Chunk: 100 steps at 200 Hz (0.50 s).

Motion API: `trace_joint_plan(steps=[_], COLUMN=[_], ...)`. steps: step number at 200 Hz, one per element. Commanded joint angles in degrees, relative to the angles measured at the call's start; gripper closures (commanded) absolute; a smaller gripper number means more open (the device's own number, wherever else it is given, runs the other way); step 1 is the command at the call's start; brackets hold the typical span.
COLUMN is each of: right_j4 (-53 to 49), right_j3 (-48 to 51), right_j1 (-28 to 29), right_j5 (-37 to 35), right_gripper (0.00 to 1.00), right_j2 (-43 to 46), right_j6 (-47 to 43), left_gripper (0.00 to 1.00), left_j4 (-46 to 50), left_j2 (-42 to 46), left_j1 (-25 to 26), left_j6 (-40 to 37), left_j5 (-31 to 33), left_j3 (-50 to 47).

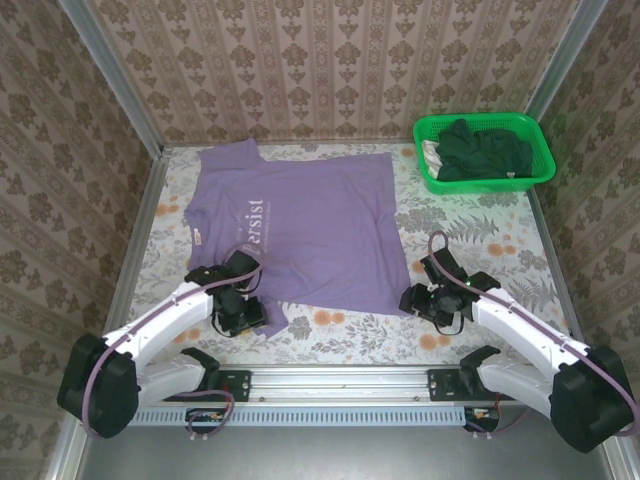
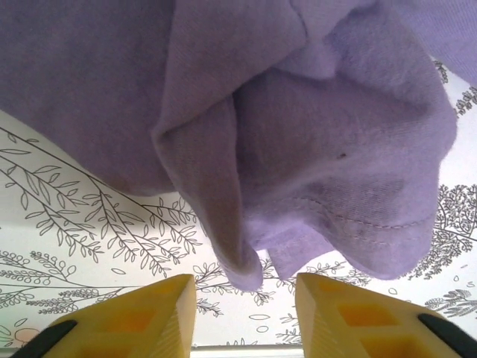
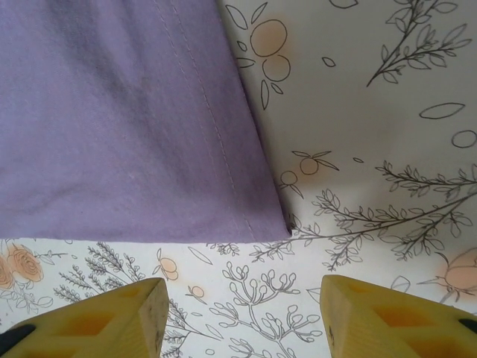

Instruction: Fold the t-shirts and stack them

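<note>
Near side: left gripper (image 1: 243,316) is hovering low over the table (image 1: 470,240). Its fingers (image 2: 141,321) are standing apart, with bare flower-printed cover showing between them. The purple t-shirt (image 1: 300,225) is lying spread flat ahead of both grippers, white lettering across its chest. A sleeve (image 2: 328,171) of it is sitting bunched just ahead of the left fingertips. One folded edge is drooping to the mouth of the gap. Nothing is being pinched there, and cloth and fingers are looking just apart.

The right gripper (image 1: 420,300) is hanging just beside the shirt's near corner (image 3: 279,224). Its jaws are spread wide, and both fingers (image 3: 387,321) are sitting over printed cover, clear of the cloth. The corner is lying flat just ahead of the gap, and the stitched hem is running away from it, ahead and to the left of the fingers.

The dark green t-shirts (image 1: 480,150) are lying heaped in a green basket (image 1: 490,185). It is standing well ahead of the right gripper, a little to its right, at the far side of the table. Cannot tell how many shirts are lying in it.
</note>
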<state>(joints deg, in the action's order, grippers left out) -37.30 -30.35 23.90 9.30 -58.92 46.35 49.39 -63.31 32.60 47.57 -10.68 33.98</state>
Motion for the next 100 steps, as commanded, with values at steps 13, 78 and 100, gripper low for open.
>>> trace_joint_plan(steps=[13, 78, 100], right_j4=[1.3, 2.2, 2.6], right_j3=[-0.6, -0.8, -0.8], right_j1=[0.5, 0.7, 0.7], right_j5=[-1.9, -3.3, -3.8], right_gripper=[0.42, 0.42, 0.42], right_j2=[-0.9, -3.1, -4.1], right_j6=[0.3, 0.1, 0.4], left_gripper=[0.59, 1.0, 1.0], left_j4=[-1.3, -0.7, 4.0], left_j2=[-3.2, -5.8, -6.7], left_j1=[0.3, 0.6, 2.8], left_j6=[-1.3, -3.3, -7.2], left_j5=[1.3, 2.8, 6.4], left_j3=[0.0, 2.5, 8.2])
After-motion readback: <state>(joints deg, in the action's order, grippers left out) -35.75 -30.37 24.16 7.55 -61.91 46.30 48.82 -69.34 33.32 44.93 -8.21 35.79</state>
